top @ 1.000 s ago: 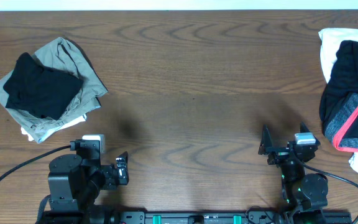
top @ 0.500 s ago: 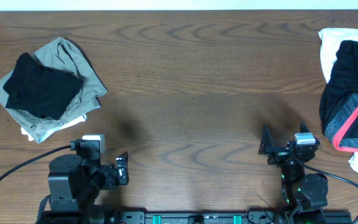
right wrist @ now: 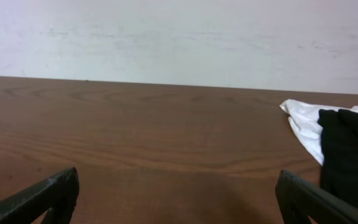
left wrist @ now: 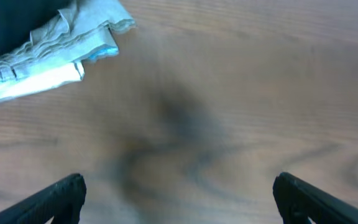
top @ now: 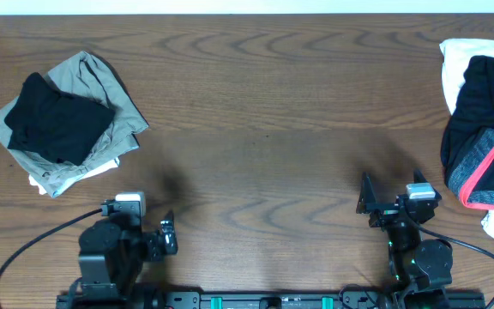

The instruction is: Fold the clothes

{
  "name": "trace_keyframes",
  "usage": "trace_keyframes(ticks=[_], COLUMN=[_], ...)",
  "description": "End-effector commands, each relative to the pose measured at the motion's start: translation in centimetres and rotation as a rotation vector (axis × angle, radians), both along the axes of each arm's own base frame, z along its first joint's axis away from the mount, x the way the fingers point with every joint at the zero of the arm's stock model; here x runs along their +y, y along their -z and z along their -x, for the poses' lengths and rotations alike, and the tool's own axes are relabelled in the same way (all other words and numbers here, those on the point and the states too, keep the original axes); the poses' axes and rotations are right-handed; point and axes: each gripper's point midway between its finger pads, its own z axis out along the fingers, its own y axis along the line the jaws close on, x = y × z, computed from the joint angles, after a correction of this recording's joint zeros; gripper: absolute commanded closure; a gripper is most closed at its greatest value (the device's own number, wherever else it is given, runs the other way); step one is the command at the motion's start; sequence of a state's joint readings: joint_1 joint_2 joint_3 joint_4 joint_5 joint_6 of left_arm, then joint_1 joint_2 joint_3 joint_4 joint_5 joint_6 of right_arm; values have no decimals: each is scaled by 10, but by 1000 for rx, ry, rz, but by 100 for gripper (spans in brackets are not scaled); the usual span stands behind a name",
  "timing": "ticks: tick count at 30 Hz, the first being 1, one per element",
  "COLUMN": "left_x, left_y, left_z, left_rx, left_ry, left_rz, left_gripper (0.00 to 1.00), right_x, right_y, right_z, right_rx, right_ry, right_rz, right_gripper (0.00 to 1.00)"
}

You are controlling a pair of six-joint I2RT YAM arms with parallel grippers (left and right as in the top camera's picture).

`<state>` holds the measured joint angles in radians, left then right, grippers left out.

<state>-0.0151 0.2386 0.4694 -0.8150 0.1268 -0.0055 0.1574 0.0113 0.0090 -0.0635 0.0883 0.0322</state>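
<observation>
Overhead: table (top: 264, 103) is bare wood btwn 2 clothes piles, well apart. L pile has 3 layers: black garment (top: 58, 118) atop olive-grey garment (top: 101, 81), white scrap (top: 37, 182) peeking out under. R pile at table edge has 2 pcs: white garment (top: 457, 60) under black garment w/ pink-red band (top: 474, 103). Near edge: left gripper (top: 168, 233) & right gripper (top: 365, 196), nothing btwn them & the piles.
Left wrist: fingers spread wide, empty. Olive-grey corner top L, black above it.
Right wrist: fingers spread wide, empty. White + black pcs far R, wall (right wrist: 179, 37) behind.
</observation>
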Motion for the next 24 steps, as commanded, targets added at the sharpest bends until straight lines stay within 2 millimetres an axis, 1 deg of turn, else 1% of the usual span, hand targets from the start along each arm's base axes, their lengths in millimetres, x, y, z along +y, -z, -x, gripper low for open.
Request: trace_keyframes(ticks=[1,4,7,10,12,14,16,19,23,24], left_x=[9,9,9,9,9,9,10,10,10,10], left_y=[18,27,27,-1,-16,-26,-30,-23,1,0], left_z=[-11,-28,-44,-58,-64,-66,-66,-66,-63,-63], left_rx=[-68,-174,-291,-462,-559,-626,-646,-615,-517,-521], left_ry=[-36,-38,-40,-44,-49,-54,-58,-57,-55,-55], left_rz=[-41,-37,-34,-29,-26,-24,-25,-26,-31,-30], left_gripper=[2,2,2,2,2,2,2,2,2,2], right_x=[-3,-3,-3,-3,-3,-3,-3,-3,-3,-3], right_y=[1,1,1,1,1,1,1,1,1,1], right_z=[0,0,0,0,0,0,0,0,0,0], right_rx=[0,-1,-1,0,0,0,0,0,-1,0], right_ry=[10,10,10,10,10,10,10,10,10,10], right_rz=[19,18,18,19,19,19,19,19,18,19], right_gripper=[1,1,1,1,1,1,1,1,1,1])
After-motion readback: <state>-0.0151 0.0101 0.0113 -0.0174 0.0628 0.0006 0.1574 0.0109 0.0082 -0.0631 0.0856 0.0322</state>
